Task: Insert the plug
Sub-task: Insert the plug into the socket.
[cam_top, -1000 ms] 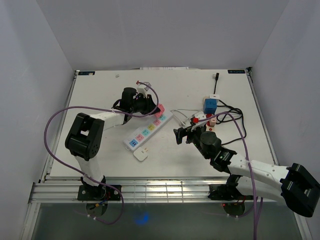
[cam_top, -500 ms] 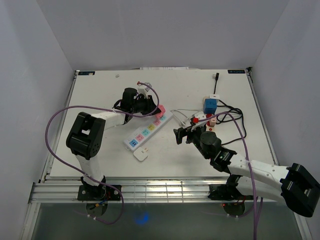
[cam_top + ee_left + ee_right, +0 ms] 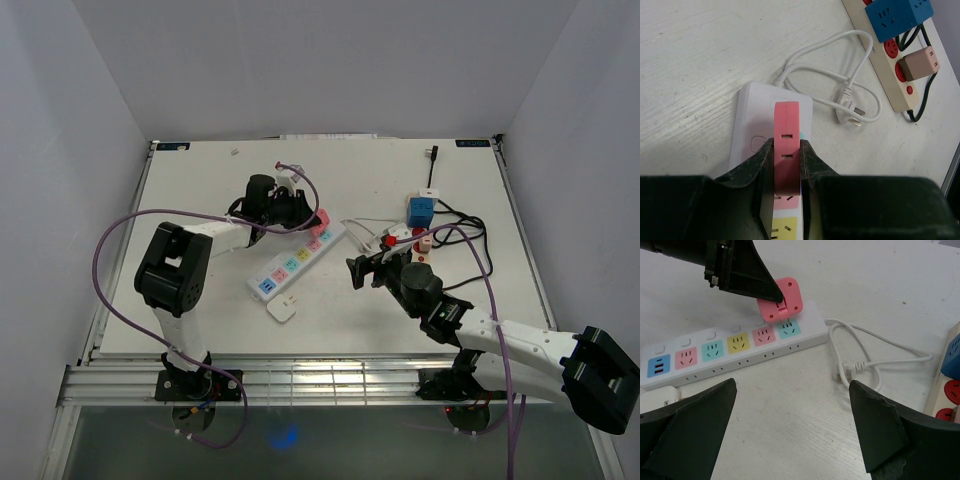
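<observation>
My left gripper (image 3: 300,210) is shut on a pink plug block (image 3: 322,218), gripped by its flat sides in the left wrist view (image 3: 787,145). It holds the block tilted over the far end of the white power strip (image 3: 297,262), above the pink and teal sockets (image 3: 781,300). The block's lower edge is just above the strip's top (image 3: 730,352). I cannot tell whether the prongs are in a socket. My right gripper (image 3: 365,270) is open and empty, over bare table (image 3: 795,430) to the right of the strip.
The strip's white cable and plug (image 3: 850,370) lie coiled right of it. A beige strip with a blue adapter (image 3: 420,210) and black cords sits at the back right. A white adapter (image 3: 283,310) lies at the strip's near end.
</observation>
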`<action>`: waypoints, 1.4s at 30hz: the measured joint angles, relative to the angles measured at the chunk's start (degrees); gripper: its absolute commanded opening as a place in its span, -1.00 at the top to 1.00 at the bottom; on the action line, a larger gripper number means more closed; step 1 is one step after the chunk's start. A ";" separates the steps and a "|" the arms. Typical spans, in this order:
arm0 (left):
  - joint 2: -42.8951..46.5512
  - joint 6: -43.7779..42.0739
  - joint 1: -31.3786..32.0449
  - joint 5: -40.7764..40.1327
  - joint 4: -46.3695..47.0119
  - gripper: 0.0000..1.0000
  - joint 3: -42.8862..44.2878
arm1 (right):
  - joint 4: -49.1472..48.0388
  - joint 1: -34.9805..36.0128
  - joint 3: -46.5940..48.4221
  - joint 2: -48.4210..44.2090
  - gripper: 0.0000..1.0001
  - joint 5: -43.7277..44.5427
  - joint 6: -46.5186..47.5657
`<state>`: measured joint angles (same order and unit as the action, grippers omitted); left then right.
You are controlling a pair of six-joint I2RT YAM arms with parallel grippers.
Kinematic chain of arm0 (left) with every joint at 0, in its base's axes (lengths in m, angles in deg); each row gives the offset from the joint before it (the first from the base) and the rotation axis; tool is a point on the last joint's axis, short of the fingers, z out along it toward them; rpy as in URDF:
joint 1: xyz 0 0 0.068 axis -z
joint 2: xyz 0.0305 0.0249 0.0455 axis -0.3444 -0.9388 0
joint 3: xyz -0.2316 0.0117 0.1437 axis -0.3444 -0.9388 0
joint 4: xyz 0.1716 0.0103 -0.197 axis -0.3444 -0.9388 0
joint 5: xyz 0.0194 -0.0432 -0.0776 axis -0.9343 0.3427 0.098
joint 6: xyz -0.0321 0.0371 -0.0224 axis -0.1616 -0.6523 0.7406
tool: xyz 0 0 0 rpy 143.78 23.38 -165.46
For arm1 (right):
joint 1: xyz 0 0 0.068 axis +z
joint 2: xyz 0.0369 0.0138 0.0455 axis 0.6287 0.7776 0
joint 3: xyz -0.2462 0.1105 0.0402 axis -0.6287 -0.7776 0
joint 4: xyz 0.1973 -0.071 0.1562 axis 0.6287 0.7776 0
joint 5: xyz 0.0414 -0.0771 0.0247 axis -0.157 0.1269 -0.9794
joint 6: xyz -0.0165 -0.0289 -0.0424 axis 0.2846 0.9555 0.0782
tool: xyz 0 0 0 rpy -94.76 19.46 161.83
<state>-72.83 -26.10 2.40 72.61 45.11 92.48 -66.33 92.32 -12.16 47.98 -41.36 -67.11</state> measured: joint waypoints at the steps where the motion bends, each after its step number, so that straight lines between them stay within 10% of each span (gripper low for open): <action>1: -0.24 -0.07 -0.04 0.00 0.00 1.00 0.24 | 0.00 0.00 0.00 0.00 -0.97 -0.09 0.00; 42: -0.48 -12.02 4.70 -8.13 0.79 1.00 1.11 | 0.15 0.00 0.22 1.53 -1.00 -0.72 0.02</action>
<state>-73.31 -38.12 7.10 64.48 45.89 93.59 -66.18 92.32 -11.94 49.51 -42.08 -67.09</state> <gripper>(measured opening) 0.299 0.998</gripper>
